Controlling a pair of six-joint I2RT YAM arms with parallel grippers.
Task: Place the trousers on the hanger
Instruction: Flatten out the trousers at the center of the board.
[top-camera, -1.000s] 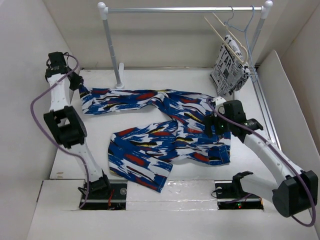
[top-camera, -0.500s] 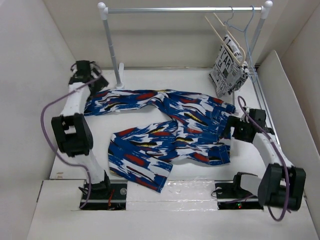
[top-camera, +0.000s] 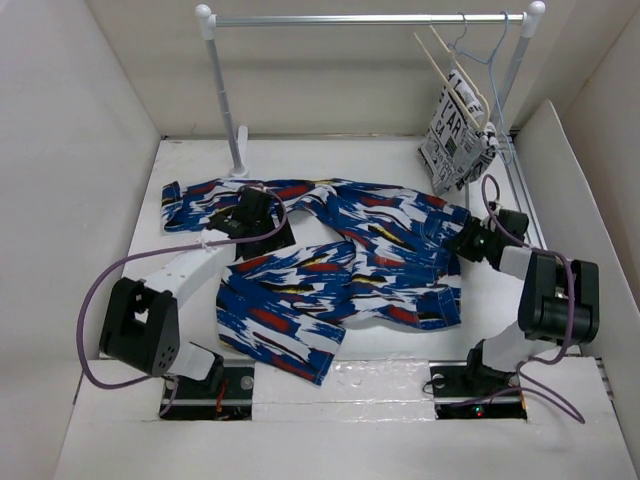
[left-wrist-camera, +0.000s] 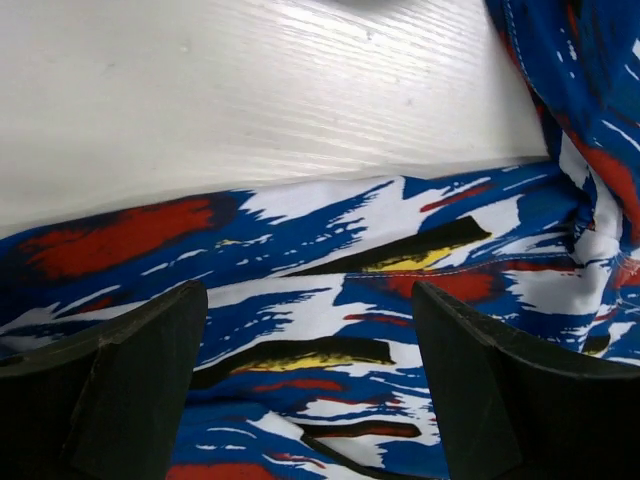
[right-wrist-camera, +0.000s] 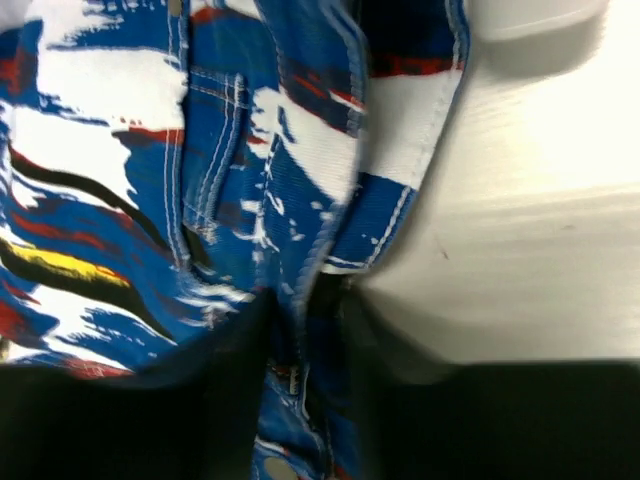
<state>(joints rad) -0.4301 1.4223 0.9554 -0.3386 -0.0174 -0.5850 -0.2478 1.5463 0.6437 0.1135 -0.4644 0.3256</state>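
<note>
The trousers (top-camera: 340, 280), in blue-and-white print with red, yellow and black streaks, lie spread across the table with both legs pointing left. My left gripper (top-camera: 250, 215) hovers open over the lower leg. In the left wrist view its jaws (left-wrist-camera: 305, 300) stand wide apart above the cloth (left-wrist-camera: 330, 260), holding nothing. My right gripper (top-camera: 465, 240) is at the waistband on the right. In the blurred right wrist view its jaws (right-wrist-camera: 300, 340) are narrowed on a fold of the waistband (right-wrist-camera: 290, 250). The pale wooden hanger (top-camera: 455, 65) hangs at the rail's right end.
A white garment rail (top-camera: 370, 18) spans the back, its left post (top-camera: 225, 100) standing just behind the trousers. A light blue wire hanger (top-camera: 487, 50) carrying a black-and-white lettered cloth (top-camera: 455, 135) hangs beside the wooden one. White walls enclose the table.
The left arm swung from the far left corner to above the lower trouser leg, and its jaws opened. The right arm drew back to the right and narrowed its jaws on the waistband edge.
</note>
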